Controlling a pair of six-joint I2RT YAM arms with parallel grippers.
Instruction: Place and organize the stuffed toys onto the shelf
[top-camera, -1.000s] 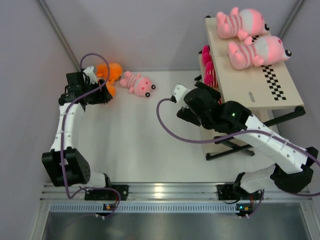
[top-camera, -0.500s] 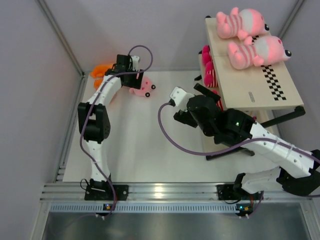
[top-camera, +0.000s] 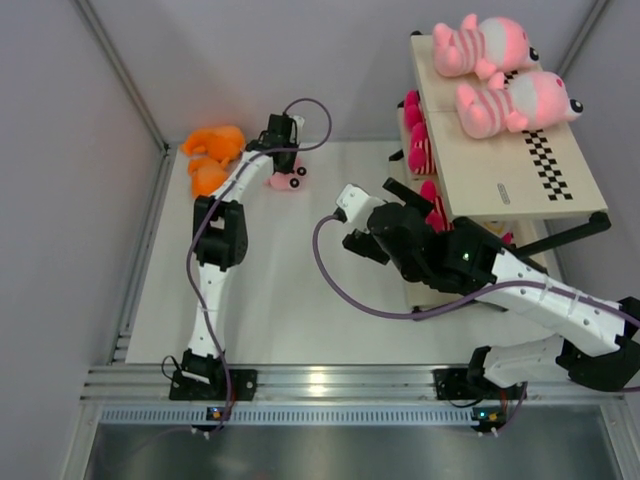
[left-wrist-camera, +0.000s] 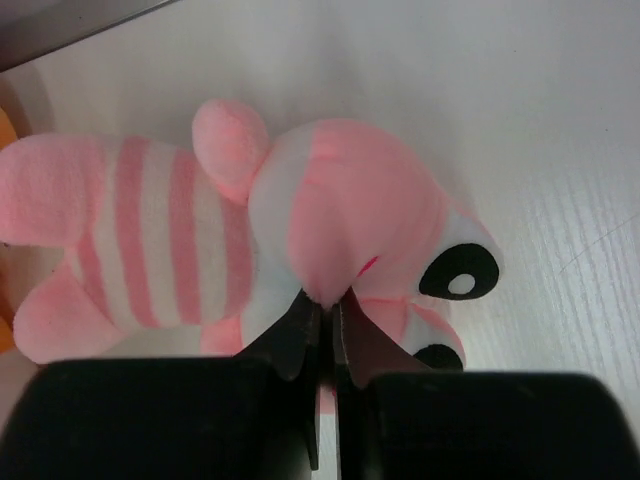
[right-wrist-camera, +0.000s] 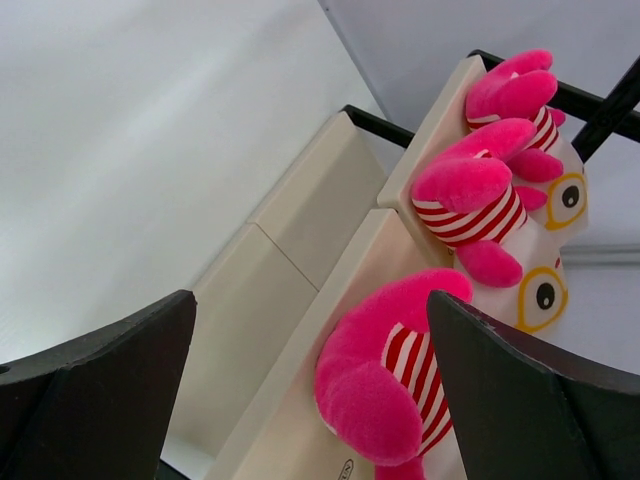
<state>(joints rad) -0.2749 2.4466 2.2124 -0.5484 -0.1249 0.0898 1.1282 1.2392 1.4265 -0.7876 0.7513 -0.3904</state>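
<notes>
A pale-pink striped stuffed toy (left-wrist-camera: 300, 220) lies on the white table near the back wall (top-camera: 290, 181). My left gripper (left-wrist-camera: 327, 305) is shut on it and pinches a fold of its head; from above the gripper (top-camera: 281, 160) sits right over the toy. The shelf (top-camera: 500, 160) stands at the right. Two pale-pink toys (top-camera: 480, 45) (top-camera: 510, 100) lie on its top board. Hot-pink toys with yellow glasses (right-wrist-camera: 470, 200) (right-wrist-camera: 390, 380) rest on a lower board (right-wrist-camera: 290, 430). My right gripper (right-wrist-camera: 310, 390) is open and empty, just in front of that board (top-camera: 408, 205).
Orange plush toys (top-camera: 212, 160) are piled in the back left corner, left of my left gripper. The shelf's black crossed frame (top-camera: 470, 290) reaches the table under my right arm. Grey walls close the table at the back and the left.
My left arm swung right from the orange toys to the pale-pink toy and shut on its head. My right arm drew slightly back from the shelf, still open.
</notes>
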